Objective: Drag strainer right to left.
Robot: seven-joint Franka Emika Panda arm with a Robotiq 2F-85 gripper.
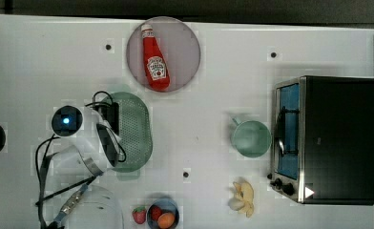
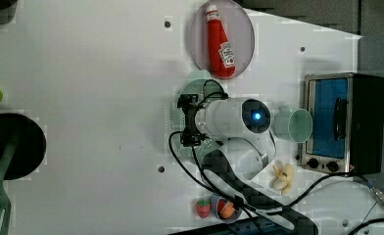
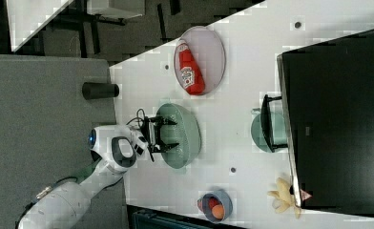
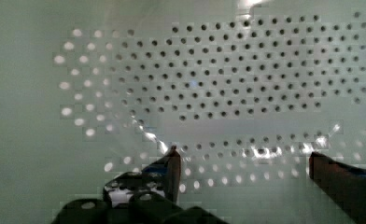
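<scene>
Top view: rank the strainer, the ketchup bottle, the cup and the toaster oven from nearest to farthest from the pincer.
1. Strainer, directly under the open pincer.
2. Ketchup bottle, on the plate toward the top view's top.
3. Cup, toward the top view's right.
4. Toaster oven, at the top view's far right.

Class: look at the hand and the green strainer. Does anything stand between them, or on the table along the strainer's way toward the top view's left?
Nothing visible does. The hand is open, already over the strainer. Toward the top view's left, the arm hides much of the table.
</scene>
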